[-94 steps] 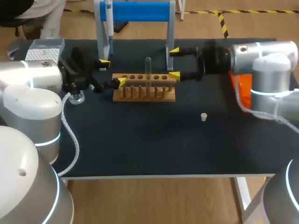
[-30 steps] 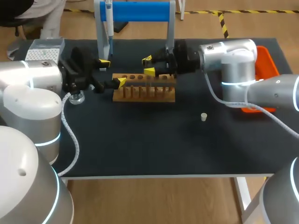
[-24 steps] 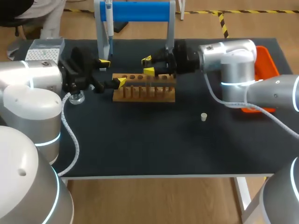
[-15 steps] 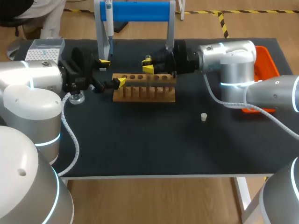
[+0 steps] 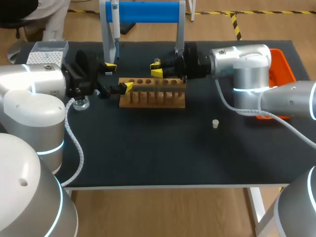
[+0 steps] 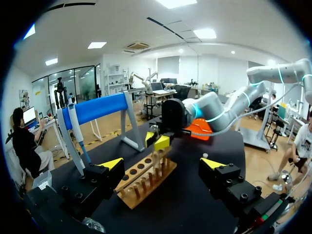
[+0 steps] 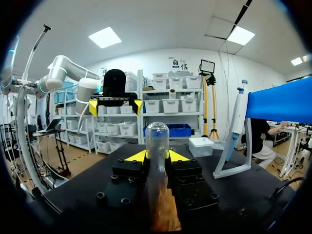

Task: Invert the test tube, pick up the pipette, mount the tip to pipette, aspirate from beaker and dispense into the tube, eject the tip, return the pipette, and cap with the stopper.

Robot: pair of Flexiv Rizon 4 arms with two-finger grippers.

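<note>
one test tube held by right gripper at rack.

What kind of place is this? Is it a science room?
Probably a science lab set up for robots. The right tool holds a glass test tube, a wooden rack stands on the table, and a pipette rests on a blue stand.

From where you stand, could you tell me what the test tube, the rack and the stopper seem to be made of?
The test tube: clear glass or plastic, glossy; the background shows through it and its rounded end catches highlights.
The rack: unpainted wood, matt, warm brown, with drilled holes and pegs.
The stopper: pale and matt, perhaps rubber or cork; too small to tell.
</note>
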